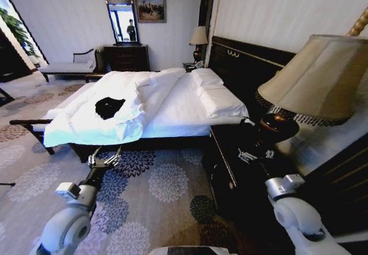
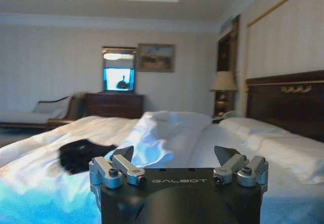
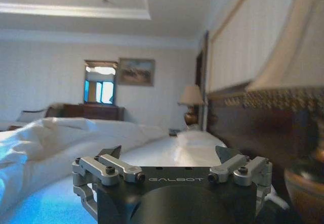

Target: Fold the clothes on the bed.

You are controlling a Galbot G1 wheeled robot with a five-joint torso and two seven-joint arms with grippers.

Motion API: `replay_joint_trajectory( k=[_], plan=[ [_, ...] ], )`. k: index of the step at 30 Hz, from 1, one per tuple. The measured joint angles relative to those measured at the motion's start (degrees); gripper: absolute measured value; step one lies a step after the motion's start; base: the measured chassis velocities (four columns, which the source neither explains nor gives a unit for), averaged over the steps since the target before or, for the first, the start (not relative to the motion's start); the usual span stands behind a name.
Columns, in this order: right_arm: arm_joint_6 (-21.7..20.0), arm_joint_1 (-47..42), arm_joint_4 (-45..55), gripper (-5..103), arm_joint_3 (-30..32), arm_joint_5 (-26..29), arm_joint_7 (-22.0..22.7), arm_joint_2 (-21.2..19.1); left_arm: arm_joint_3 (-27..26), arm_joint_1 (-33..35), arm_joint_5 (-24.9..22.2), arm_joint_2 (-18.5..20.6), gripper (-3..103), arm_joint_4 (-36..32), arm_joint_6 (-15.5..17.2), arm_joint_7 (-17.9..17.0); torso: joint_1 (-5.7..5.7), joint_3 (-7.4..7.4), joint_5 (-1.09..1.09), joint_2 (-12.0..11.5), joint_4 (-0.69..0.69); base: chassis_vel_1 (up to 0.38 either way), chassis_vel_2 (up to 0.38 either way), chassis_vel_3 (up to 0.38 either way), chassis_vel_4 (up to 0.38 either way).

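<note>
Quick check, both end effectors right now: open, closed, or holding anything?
Left end effector: open, holding nothing, short of the bed and the black T-shirt.
Right end effector: open, holding nothing, beside the lamp.

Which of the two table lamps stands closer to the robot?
The large beige-shaded lamp on the dark nightstand beside the right gripper; the other small lamp stands beyond the bed's far side.

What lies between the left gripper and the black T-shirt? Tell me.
In the head view, patterned carpet, then the bed's duvet edge, separate the open left gripper from the black T-shirt.
</note>
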Motion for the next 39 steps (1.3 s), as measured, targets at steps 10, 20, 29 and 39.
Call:
replay_joint_trajectory(
  k=[10,20,29,39],
  plan=[
    [2.59,-1.34,-1.28,100,-1.57,-3.86,-2.25,6.35,-1.85,-3.37,3.69,-1.7,95,3.44,2.26,-2.81,0.0,0.0,0.0,0.0,0.02,0.0,0.0,0.0,0.0],
    [3.67,-5.13,1.0,100,-0.28,-6.48,-2.57,9.02,-2.53,-1.83,4.78,-0.83,97,4.52,-1.05,1.6,-0.01,0.0,0.0,0.01,0.01,0.0,0.0,0.0,0.0],
    [2.58,-3.67,0.51,100,-1.05,-5.96,-2.41,9.46,-2.08,-1.76,5.67,-1.82,97,4.36,-1.48,1.75,-0.01,0.0,0.0,0.0,0.02,0.0,0.0,0.0,0.0],
    [2.82,-7.19,1.02,100,-1.7,-8.17,-3.76,11.66,-1.39,-1.47,6.24,-3.66,97,3.99,-1.4,1.82,-0.01,0.0,0.0,0.0,0.01,0.0,0.0,0.0,0.0]
  ],
)
